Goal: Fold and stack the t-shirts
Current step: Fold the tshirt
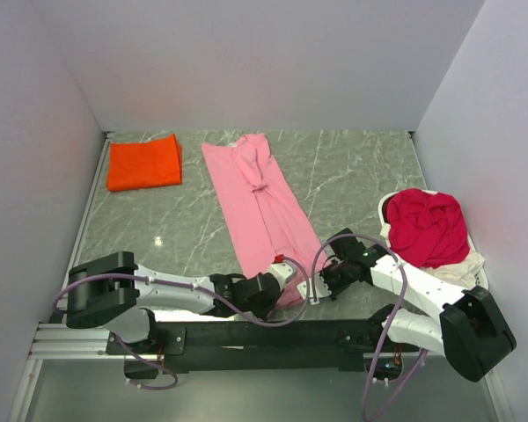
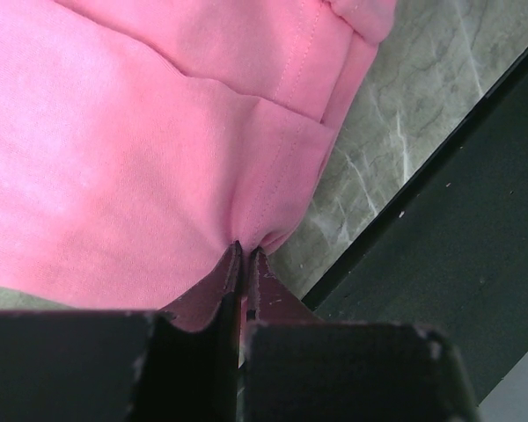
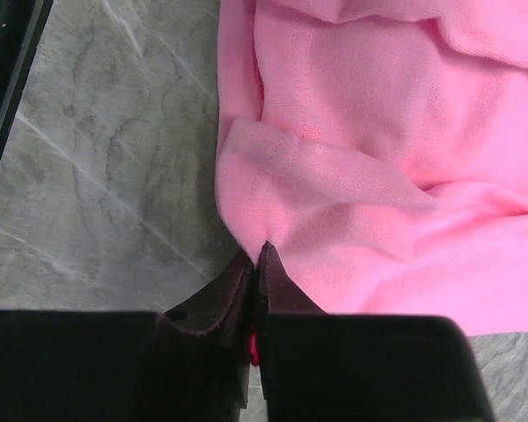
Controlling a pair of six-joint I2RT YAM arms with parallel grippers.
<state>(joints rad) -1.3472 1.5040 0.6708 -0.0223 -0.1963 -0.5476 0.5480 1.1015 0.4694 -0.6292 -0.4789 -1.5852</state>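
A light pink t-shirt (image 1: pixel 260 202) lies as a long folded strip on the marble table, running from the back middle toward the near edge. My left gripper (image 1: pixel 280 277) is shut on the strip's near hem at its left corner; the pinched pink cloth (image 2: pixel 158 176) puckers at the gripper (image 2: pixel 245 251). My right gripper (image 1: pixel 321 286) is shut on the same hem at its right corner, where the pink fabric (image 3: pixel 378 176) bunches at the gripper (image 3: pixel 257 249). An orange-red t-shirt (image 1: pixel 143 163) lies folded square at the back left. A crimson t-shirt (image 1: pixel 427 224) sits crumpled on a cream one (image 1: pixel 465 268) at the right.
The grey marble tabletop (image 1: pixel 352 171) is walled by pale panels at the back and both sides. A black rail (image 1: pixel 273 334) runs along the near edge under both arms; it shows beside the hem (image 2: pixel 440 246).
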